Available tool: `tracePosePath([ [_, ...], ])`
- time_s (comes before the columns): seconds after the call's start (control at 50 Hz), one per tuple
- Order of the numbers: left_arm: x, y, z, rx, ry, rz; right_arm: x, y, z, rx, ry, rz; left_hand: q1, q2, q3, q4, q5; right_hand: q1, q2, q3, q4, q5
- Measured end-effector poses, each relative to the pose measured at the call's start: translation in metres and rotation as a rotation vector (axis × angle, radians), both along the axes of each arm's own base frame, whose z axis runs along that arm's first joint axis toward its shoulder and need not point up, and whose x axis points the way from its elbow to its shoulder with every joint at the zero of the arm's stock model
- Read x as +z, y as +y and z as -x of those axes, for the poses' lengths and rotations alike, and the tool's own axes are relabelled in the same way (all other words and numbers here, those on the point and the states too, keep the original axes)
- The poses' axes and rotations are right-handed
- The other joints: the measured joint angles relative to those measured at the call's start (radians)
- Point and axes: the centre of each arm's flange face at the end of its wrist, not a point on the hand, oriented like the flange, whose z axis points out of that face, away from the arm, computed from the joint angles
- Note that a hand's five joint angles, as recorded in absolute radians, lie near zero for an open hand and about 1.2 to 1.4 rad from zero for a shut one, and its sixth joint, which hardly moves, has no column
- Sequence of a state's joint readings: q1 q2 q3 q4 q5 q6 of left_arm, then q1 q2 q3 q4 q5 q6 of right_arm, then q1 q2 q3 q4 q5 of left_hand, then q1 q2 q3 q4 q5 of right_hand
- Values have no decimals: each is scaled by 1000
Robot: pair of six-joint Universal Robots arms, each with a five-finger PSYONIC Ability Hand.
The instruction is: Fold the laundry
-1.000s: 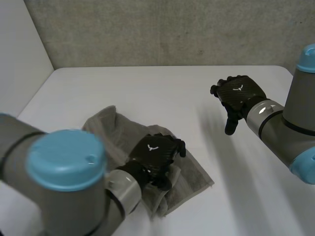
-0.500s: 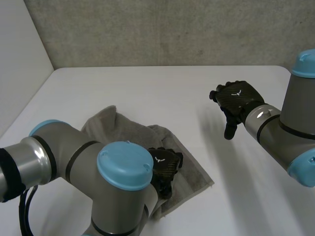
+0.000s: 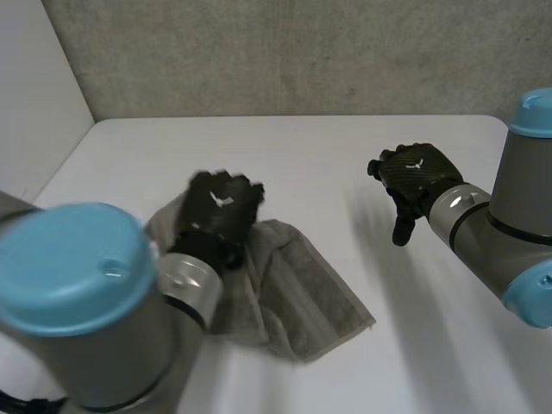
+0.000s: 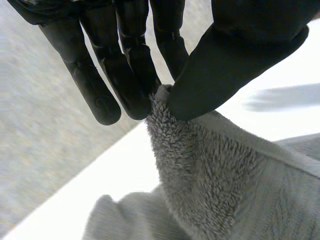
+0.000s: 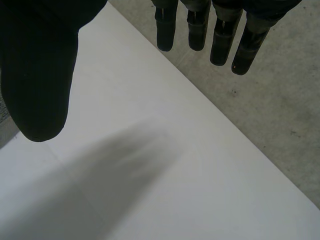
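A grey fleecy towel (image 3: 297, 293) lies crumpled on the left half of the white table (image 3: 328, 147). My left hand (image 3: 220, 211) is raised over the towel's far left part. In the left wrist view the left hand (image 4: 235, 60) pinches a towel (image 4: 200, 175) edge between thumb and straight fingers, and the cloth hangs down from the pinch. My right hand (image 3: 414, 177) hovers open over bare table at the right, well apart from the towel. Its fingers (image 5: 200, 25) and thumb are spread with nothing between them.
A grey wall (image 3: 259, 52) runs along the table's far edge, and a white wall (image 3: 34, 103) stands at the left. My left arm's blue cap (image 3: 73, 267) bulks in the near left foreground. Bare table (image 5: 175, 175) lies under the right hand.
My left hand has moved from the towel's near right part up and to the far left, and has closed on a towel edge. The right hand has stayed in place.
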State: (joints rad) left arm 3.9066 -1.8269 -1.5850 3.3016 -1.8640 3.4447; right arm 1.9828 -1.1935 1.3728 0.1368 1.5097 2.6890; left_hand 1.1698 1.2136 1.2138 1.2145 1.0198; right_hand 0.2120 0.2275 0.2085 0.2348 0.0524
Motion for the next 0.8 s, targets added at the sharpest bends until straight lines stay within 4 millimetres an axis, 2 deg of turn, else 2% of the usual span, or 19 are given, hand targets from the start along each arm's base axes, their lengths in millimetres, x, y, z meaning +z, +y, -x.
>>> tracePosePath([
  [0.16, 47, -4, -37, 17, 1, 142, 0, 11, -6, 7, -57, -69, 0, 0, 1, 2, 0, 0, 0, 0, 0, 0],
  [0.18, 47, -4, -37, 17, 1, 142, 0, 11, -6, 7, -57, -69, 0, 0, 1, 2, 0, 0, 0, 0, 0, 0],
  [0.24, 62, -9, -60, 57, -4, 199, -1, 21, -12, 27, -79, -110, 1, 0, 2, 3, 4, 0, 0, 0, 0, 0],
  [0.28, 63, -11, -64, 67, -6, 205, -1, 23, -14, 34, -82, -119, 1, 0, 2, 3, 4, 0, 0, 0, 0, 0],
  [0.3, 65, -17, -75, 95, -14, 215, -2, 29, -18, 53, -84, -135, 1, 1, 2, 3, 4, 0, 0, 0, 0, 0],
  [0.38, 55, -35, -99, 150, -46, 196, -4, 44, -26, 97, -85, -173, 1, 1, 2, 3, 4, 0, 0, 0, 0, 0],
  [0.5, 23, -60, -132, 187, -83, 101, -7, 74, -42, 161, -111, -260, 5, 2, 2, 3, 4, 0, 0, 0, 0, 0],
  [0.6, 7, -75, -148, 210, -88, 53, -11, 92, -57, 190, -149, -317, 5, 3, 2, 3, 4, 0, 0, 0, 0, 0],
  [0.7, 1, -82, -156, 231, -89, 34, -17, 97, -68, 198, -171, -346, 5, 3, 2, 3, 4, 0, 0, 0, 0, 0],
  [0.8, 0, -85, -160, 245, -87, 29, -36, 105, -83, 198, -188, -415, 5, 3, 2, 3, 5, 0, 0, 0, 0, 0],
])
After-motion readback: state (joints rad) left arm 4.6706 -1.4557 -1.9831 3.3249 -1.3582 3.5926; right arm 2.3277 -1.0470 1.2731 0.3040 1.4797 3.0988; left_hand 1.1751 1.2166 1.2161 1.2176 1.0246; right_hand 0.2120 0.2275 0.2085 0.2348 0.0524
